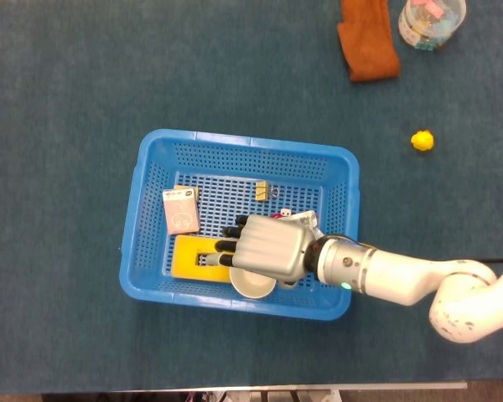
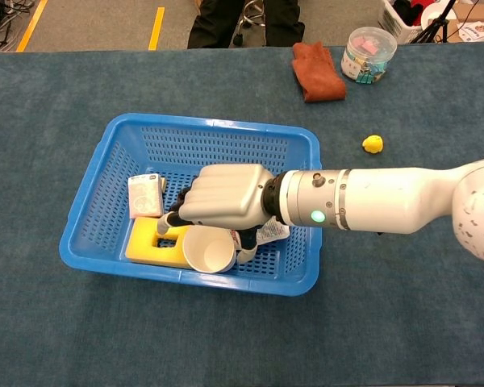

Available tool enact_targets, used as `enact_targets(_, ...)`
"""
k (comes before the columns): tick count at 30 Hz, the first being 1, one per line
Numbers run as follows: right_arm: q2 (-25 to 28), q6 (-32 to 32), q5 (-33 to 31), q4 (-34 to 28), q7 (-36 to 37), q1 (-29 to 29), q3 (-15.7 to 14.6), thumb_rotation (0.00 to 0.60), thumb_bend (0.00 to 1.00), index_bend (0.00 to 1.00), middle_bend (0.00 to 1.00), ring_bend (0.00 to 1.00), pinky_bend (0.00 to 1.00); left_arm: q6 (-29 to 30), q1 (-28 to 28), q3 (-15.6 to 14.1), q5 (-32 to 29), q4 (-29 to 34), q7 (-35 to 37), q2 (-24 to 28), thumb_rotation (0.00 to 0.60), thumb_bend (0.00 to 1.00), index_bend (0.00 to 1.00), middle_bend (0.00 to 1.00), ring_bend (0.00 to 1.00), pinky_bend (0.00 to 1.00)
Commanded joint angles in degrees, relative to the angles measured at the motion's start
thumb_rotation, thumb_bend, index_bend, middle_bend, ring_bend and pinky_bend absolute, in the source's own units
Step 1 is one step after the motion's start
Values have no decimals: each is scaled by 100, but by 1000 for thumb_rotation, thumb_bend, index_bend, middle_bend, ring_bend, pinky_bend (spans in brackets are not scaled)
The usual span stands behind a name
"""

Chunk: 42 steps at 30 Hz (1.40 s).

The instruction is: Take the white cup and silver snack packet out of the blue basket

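Low in the blue basket [image 2: 105, 141], the right hand [image 2: 222, 197] curls over the tilted white cup [image 2: 210, 251]; whether it actually grips is unclear. The silver packet [image 2: 268, 234] lies underneath. A loose hold could drop the cup.

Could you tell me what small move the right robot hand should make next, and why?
Probably close the fingers around the white cup. The right robot hand sits low in the blue basket, draped over the cup with fingers reaching past its rim and the thumb beside it, but a firm grip is not yet visible.
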<state>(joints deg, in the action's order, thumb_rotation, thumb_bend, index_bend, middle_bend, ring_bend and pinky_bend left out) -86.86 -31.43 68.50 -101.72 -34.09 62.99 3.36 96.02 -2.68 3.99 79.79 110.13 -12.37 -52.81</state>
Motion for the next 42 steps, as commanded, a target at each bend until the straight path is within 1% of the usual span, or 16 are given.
enact_targets(1, -138, -51, -76, 105, -35, 59, -69, 600, 0, 234, 298, 218, 292, 43, -38, -2, 0, -9, 13, 2, 600, 255, 293, 299, 209, 235)
enact_targets(2, -203, -103, -78, 153, -20, 59, -83, 600, 0, 265, 319, 234, 307, 56, -49, 0, 2, -9, 18, 2, 600, 255, 293, 299, 209, 235)
enact_targets(4, -302, -213, -64, 222, 14, 39, -95, 600, 24, 378, 398, 309, 391, 71, -59, 10, -1, -4, 8, 1, 600, 255, 293, 299, 209, 235)
enact_targets(6, -355, -259, -43, 270, 80, 34, -116, 600, 57, 443, 444, 366, 460, 69, -53, 28, -12, 18, -16, -3, 600, 255, 293, 299, 209, 235)
enact_targets(9, -315, -341, -1, 251, 199, 8, -124, 600, 116, 479, 472, 414, 523, 60, -42, 59, -51, 35, -59, -21, 600, 255, 293, 299, 209, 235)
enact_targets(12, -122, -473, 65, 127, 372, -52, -84, 600, 120, 486, 478, 422, 530, 40, -34, 74, -75, 37, -95, -37, 600, 255, 293, 299, 209, 235)
enact_targets(16, 321, -623, 142, -171, 680, -155, -5, 600, 120, 492, 482, 428, 539, -3, -13, 86, -67, 13, -71, -33, 600, 255, 293, 299, 209, 235)
enact_targets(19, 838, -859, 256, -507, 982, -305, 107, 600, 120, 492, 482, 428, 539, -75, 35, 112, -66, -6, -44, -25, 600, 255, 293, 299, 209, 235)
enact_targets(23, 1527, -1140, 331, -787, 1229, -498, 216, 600, 118, 492, 482, 428, 539, -160, 83, 130, -67, -42, -2, -14, 600, 255, 293, 299, 209, 235)
enact_targets(27, 2184, -1336, 284, -979, 1464, -698, 286, 600, 118, 492, 482, 428, 539, -221, 112, 134, -59, -77, 54, -12, 600, 255, 293, 299, 209, 235)
enact_targets(31, 2716, -1431, 139, -998, 1711, -901, 300, 600, 118, 492, 482, 428, 539, -281, 142, 134, -55, -98, 68, -13, 600, 255, 293, 299, 209, 235)
enact_targets(34, 2900, -1484, 48, -883, 1777, -1029, 260, 600, 117, 492, 482, 428, 539, -282, 142, 125, -23, -113, 92, -17, 600, 255, 293, 299, 209, 235)
enact_targets(36, 2923, -1481, -83, -710, 1833, -1104, 228, 600, 118, 492, 482, 428, 539, -302, 148, 114, -12, -121, 87, -25, 600, 255, 293, 299, 209, 235)
enact_targets(39, 2752, -1487, -285, -294, 1720, -1161, 158, 600, 118, 492, 481, 428, 540, -345, 166, 96, 13, -133, 89, -45, 600, 255, 293, 299, 209, 235)
enact_targets(42, 2397, -1422, -589, 200, 1607, -1153, 122, 600, 117, 492, 470, 425, 540, -371, 184, 88, 38, -128, 79, -62, 600, 255, 293, 299, 209, 235)
